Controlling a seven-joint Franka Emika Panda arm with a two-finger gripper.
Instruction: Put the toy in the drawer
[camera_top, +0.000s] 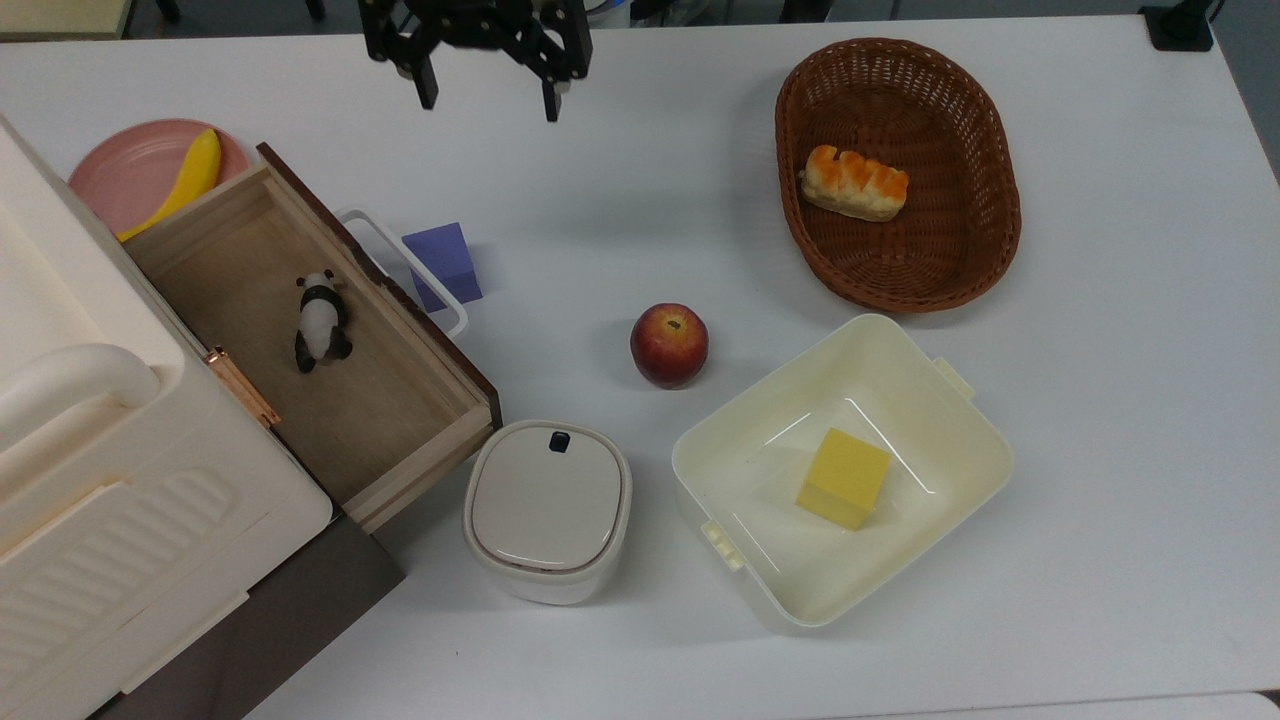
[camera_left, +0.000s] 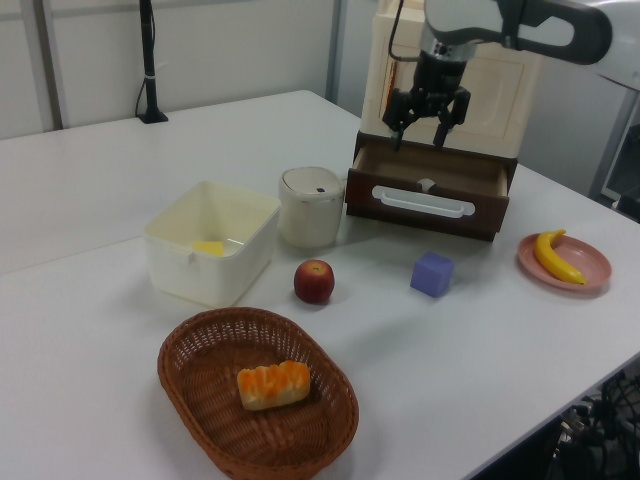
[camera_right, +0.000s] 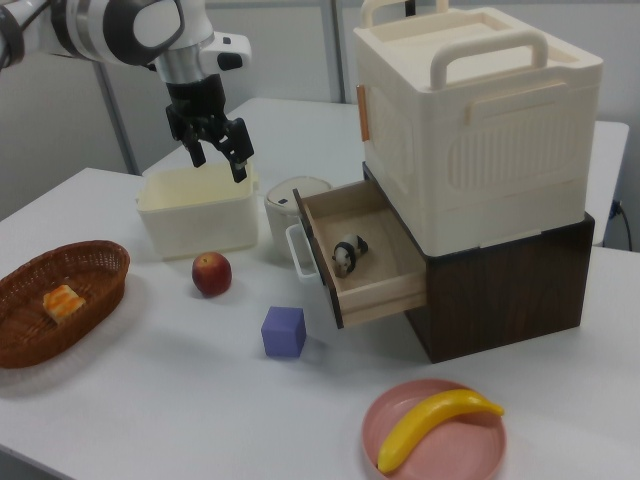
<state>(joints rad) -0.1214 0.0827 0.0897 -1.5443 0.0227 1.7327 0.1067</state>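
From here I see the toy (camera_top: 320, 320) lying in the open drawer (camera_top: 400, 420). My gripper (camera_top: 488, 98) hangs high above the table, fingers spread wide, empty. Purple cube (camera_top: 442, 262) sits just beside the drawer handle (camera_top: 405, 268), apple (camera_top: 669, 345) farther out.

The gripper (camera_left: 419, 133) hangs with its fingers spread off to the side of the open drawer (camera_left: 430, 193). On the table, a purple cube (camera_left: 432, 274) sits between an apple (camera_left: 314, 281) and a pink plate (camera_left: 590, 270) holding a banana (camera_left: 553, 255).
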